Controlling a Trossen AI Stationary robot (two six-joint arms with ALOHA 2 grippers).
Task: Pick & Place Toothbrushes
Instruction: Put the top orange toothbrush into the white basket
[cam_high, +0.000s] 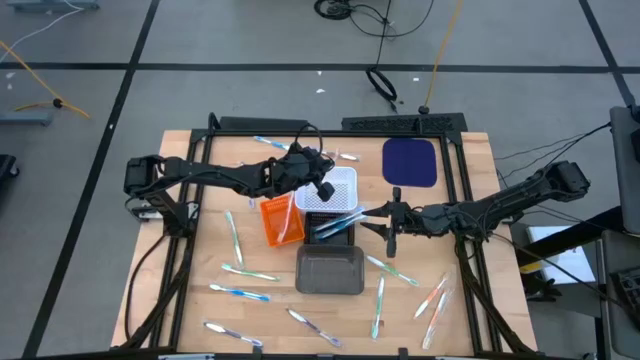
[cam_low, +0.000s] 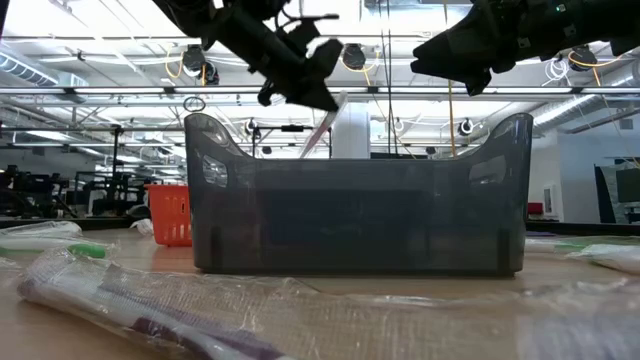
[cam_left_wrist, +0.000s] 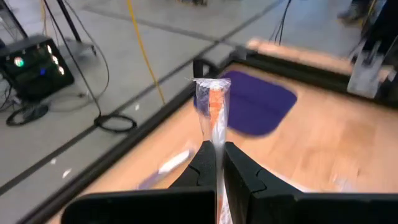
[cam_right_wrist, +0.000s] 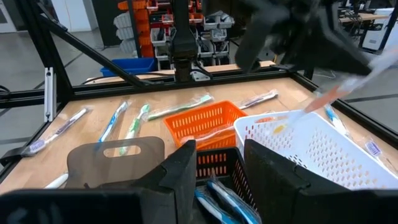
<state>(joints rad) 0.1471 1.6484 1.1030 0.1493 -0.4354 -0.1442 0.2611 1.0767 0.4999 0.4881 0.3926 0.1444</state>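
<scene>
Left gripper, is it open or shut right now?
Shut. The left gripper pinches a wrapped toothbrush between its fingers, above the white basket.

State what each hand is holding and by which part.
Left hand: a wrapped toothbrush, pinched low on its handle. Right hand: open, holding nothing.

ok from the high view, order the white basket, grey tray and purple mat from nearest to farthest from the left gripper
1. white basket, directly under the left gripper, which is shut on a wrapped toothbrush.
2. purple mat, off toward the right arm's side.
3. grey tray, nearer the table's front edge.
</scene>
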